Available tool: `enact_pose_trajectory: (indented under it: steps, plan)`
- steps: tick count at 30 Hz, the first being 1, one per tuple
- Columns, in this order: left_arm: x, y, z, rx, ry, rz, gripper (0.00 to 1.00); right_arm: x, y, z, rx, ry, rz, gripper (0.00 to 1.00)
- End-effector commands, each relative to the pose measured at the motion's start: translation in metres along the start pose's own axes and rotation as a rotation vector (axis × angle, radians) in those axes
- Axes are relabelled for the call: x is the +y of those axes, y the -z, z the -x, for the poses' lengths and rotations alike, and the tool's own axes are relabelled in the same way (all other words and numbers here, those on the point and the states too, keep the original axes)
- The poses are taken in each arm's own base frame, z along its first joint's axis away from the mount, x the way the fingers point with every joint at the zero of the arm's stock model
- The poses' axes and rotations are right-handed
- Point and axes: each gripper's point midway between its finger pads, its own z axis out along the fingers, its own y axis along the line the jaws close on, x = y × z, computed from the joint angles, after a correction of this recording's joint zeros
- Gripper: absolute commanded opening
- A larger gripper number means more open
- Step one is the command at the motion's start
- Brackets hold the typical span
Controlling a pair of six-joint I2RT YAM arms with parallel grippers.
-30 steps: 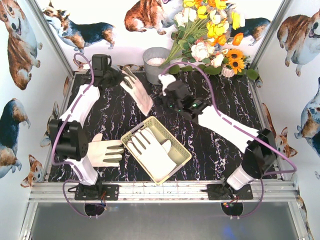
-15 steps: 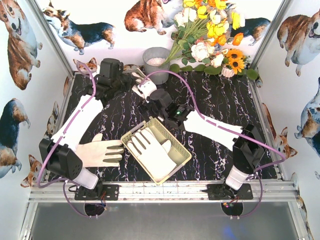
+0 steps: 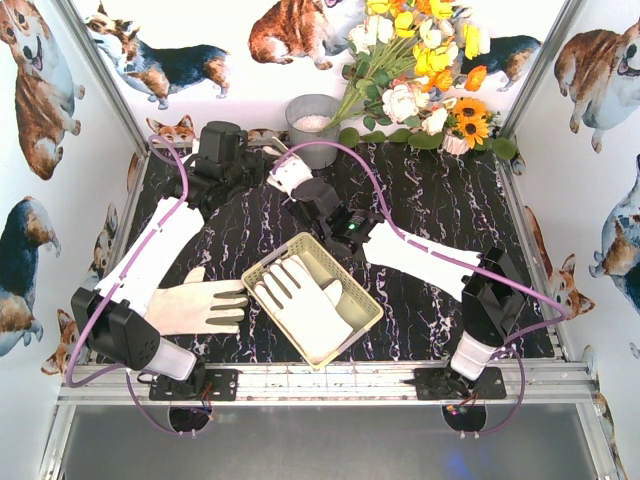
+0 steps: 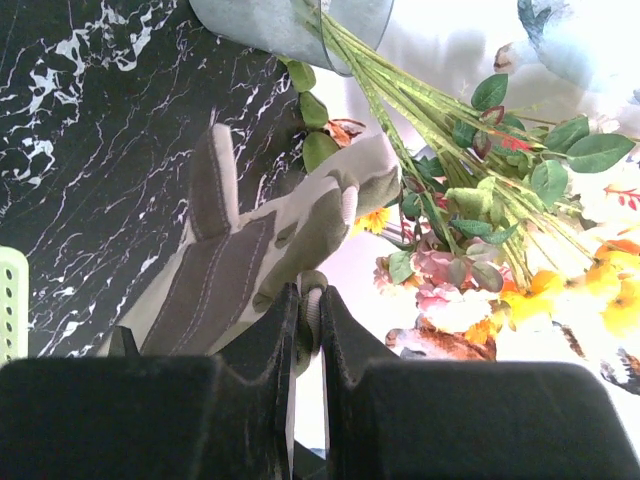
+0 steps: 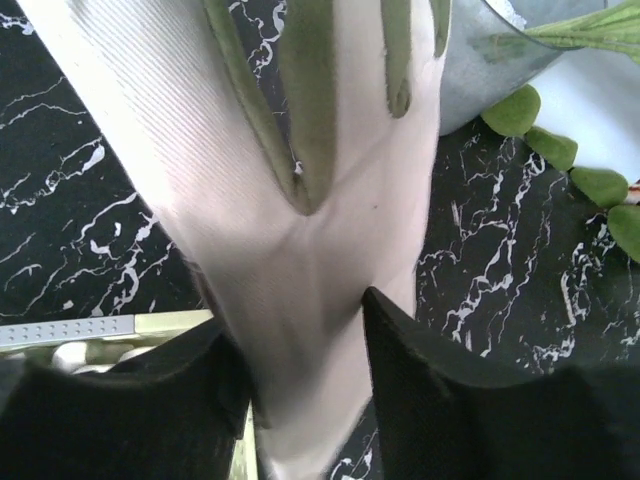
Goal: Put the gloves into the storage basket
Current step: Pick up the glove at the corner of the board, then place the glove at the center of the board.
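One cream glove (image 3: 288, 176) with grey strips hangs above the back of the table. My left gripper (image 3: 262, 166) is shut on its edge; in the left wrist view the fabric is pinched between the jaws of the left gripper (image 4: 306, 312) and the glove (image 4: 240, 265) spreads out beyond them. My right gripper (image 3: 302, 194) has closed in on the same glove (image 5: 300, 230), and both fingers are still closing around it at the right gripper (image 5: 305, 345). The pale yellow-green storage basket (image 3: 262, 268) holds a second glove (image 3: 300, 300). A third glove (image 3: 205, 305) lies flat left of the basket.
A grey metal bucket (image 3: 312, 125) stands at the back, just behind the held glove, with a bouquet of flowers (image 3: 420, 60) leaning to its right. Corgi-print walls enclose the black marble table (image 3: 450, 210).
My left gripper carried the glove right, toward the bucket. My right gripper came in from the right to the glove and its jaws narrowed onto it.
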Motion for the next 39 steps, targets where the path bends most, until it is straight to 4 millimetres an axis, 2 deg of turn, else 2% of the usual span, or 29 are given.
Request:
enact_pose_trajectory:
  steps: [1,3,7,8,9,11,12,15,17,23,27,29,31,35,39]
  plan:
    - [-0.013,0.012,-0.005,0.010,0.023,-0.039,0.00,-0.017,0.010,0.043,-0.111,-0.022,-0.059,0.35]
    - [-0.014,0.013,-0.004,0.007,0.027,-0.045,0.00,-0.019,0.014,0.043,-0.115,-0.032,-0.065,0.16]
    - [-0.020,0.013,-0.002,-0.006,-0.004,-0.070,0.00,-0.022,0.023,0.042,-0.111,-0.048,-0.057,0.00]
    - [-0.023,0.014,-0.002,-0.008,-0.022,-0.077,0.00,-0.023,0.025,0.040,-0.101,-0.056,-0.057,0.00]
    - [-0.027,0.015,-0.002,-0.009,-0.041,-0.095,0.10,-0.024,0.029,0.037,-0.088,-0.065,-0.049,0.00]
    - [-0.036,0.017,-0.001,-0.012,-0.092,-0.147,0.42,-0.026,0.036,0.032,-0.070,-0.117,-0.011,0.00]
    - [-0.040,0.020,-0.001,-0.016,-0.120,-0.170,0.53,-0.028,0.040,0.028,-0.058,-0.149,0.002,0.00]
    - [-0.046,0.028,0.006,-0.057,-0.229,-0.197,0.72,-0.036,0.050,0.014,-0.007,-0.248,0.060,0.00]
    - [-0.050,0.033,0.011,-0.085,-0.309,-0.209,0.79,-0.043,0.055,0.002,0.036,-0.315,0.094,0.00]
    - [-0.056,0.047,0.028,-0.167,-0.512,-0.200,0.88,-0.063,0.067,-0.033,0.141,-0.576,0.184,0.00]
    - [-0.055,0.044,0.028,-0.134,-0.603,-0.198,0.88,-0.066,0.072,-0.049,0.183,-0.752,0.310,0.00]
    - [-0.049,0.038,0.025,-0.110,-0.644,-0.172,0.88,-0.069,0.072,-0.065,0.216,-0.827,0.359,0.00]
    - [-0.044,0.034,0.022,-0.086,-0.672,-0.157,0.88,-0.070,0.071,-0.088,0.281,-0.921,0.387,0.00]
    - [-0.034,0.026,0.015,-0.036,-0.691,-0.133,0.88,-0.076,0.064,-0.147,0.433,-1.072,0.398,0.00]
    - [-0.026,0.022,0.012,-0.008,-0.714,-0.111,0.87,-0.081,0.061,-0.202,0.624,-1.099,0.387,0.00]
